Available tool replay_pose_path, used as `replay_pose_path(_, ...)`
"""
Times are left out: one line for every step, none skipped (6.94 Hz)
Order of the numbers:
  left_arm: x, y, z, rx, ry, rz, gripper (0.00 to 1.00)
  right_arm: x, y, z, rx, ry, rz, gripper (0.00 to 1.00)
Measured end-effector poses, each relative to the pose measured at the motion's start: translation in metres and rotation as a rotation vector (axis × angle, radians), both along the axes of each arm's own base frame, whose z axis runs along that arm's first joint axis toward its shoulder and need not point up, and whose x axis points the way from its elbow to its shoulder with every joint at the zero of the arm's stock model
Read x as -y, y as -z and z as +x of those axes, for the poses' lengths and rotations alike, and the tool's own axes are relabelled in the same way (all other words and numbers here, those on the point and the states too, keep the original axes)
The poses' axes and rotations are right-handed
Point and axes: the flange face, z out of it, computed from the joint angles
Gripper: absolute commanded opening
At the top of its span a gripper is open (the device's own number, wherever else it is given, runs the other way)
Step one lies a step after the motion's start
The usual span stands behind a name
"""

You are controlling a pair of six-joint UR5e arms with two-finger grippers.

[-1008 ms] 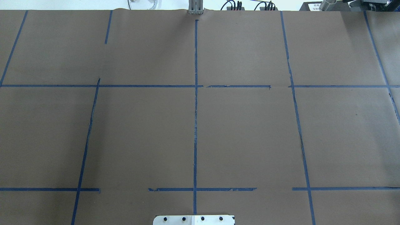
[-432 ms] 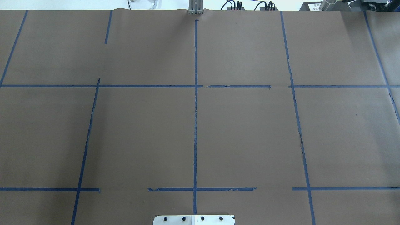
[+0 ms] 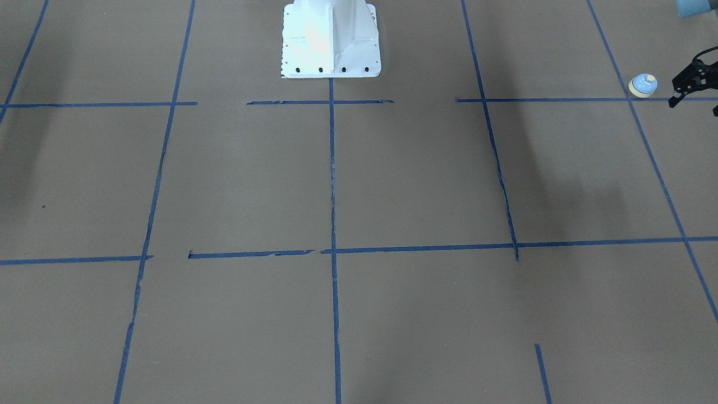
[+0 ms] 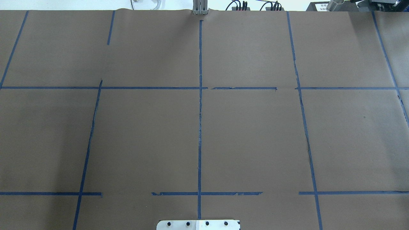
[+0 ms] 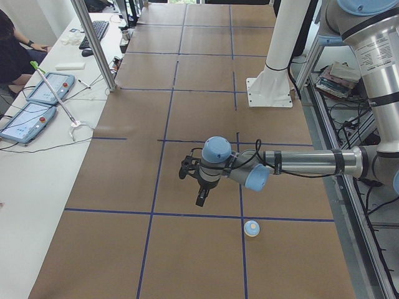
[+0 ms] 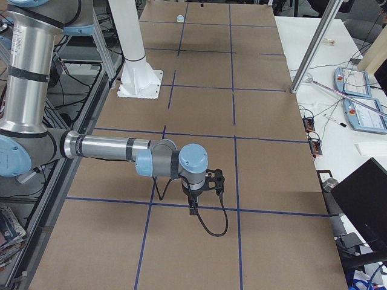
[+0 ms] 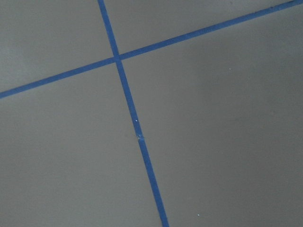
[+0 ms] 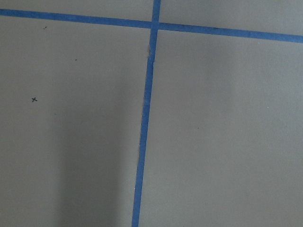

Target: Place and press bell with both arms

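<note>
- Overhead view compared with the frames up to a second earlier: nothing has changed. The brown paper point(image 4: 255, 134) and the grid of blue tape point(image 4: 200, 127) lie exactly as before.
- The bell point(image 3: 643, 86) stands upright at the table's left end. It touches the crossing of two tape lines, on the robot's near side of the table.
- Bell: a small round body with a smooth light-blue dome, a cream base ring and a cream button on top.
- The left gripper point(image 5: 191, 185) hovers above the paper just beside the bell and apart from it. Its black fingers appear spread, with nothing between them.
- The left arm point(image 5: 305, 163) is a silver-grey tube with rounded light-blue joint caps, stretched out level over the table.
- The right gripper point(image 6: 207, 192) hangs over a tape line near the table's right end, well apart from the bell. Whether its fingers are spread or pressed together cannot be told. A black cable point(image 6: 213, 226) loops below it.
- The right arm point(image 6: 109, 147) has the same build and is also held level.
- The paper is matte and flat, and the tape is frayed and torn in places.
- The white pedestal base point(image 3: 331, 39) has a bolted flange with a row of dark holes.
</note>
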Motion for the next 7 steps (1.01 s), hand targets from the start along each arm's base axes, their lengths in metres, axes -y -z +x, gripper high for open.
replay_pose_path(-0.024,-0.011,0.014,-0.004,-0.026,-0.033,1.00,0.000,0.000,0.000,0.000,0.000,0.000,1.00)
replay_pose_path(-0.048,-0.023,0.024,0.000,-0.068,-0.055,1.00,0.000,0.000,0.000,0.000,0.000,0.000,1.00)
replay_pose_path(-0.067,-0.035,0.038,0.012,-0.133,-0.075,1.00,0.000,0.000,0.000,-0.001,0.000,0.000,1.00)
replay_pose_path(-0.081,-0.048,0.049,0.030,-0.193,-0.096,1.00,0.000,0.000,0.000,-0.001,0.001,0.001,1.00)
replay_pose_path(-0.091,-0.063,0.055,0.062,-0.229,-0.111,1.00,0.000,0.000,0.000,-0.001,0.002,0.002,1.00)
replay_pose_path(-0.096,-0.077,0.056,0.102,-0.244,-0.118,1.00,0.000,0.000,0.000,-0.002,0.003,0.003,1.00)
replay_pose_path(-0.102,-0.091,0.056,0.130,-0.253,-0.134,1.00,0.000,0.000,0.000,-0.002,0.003,0.003,1.00)
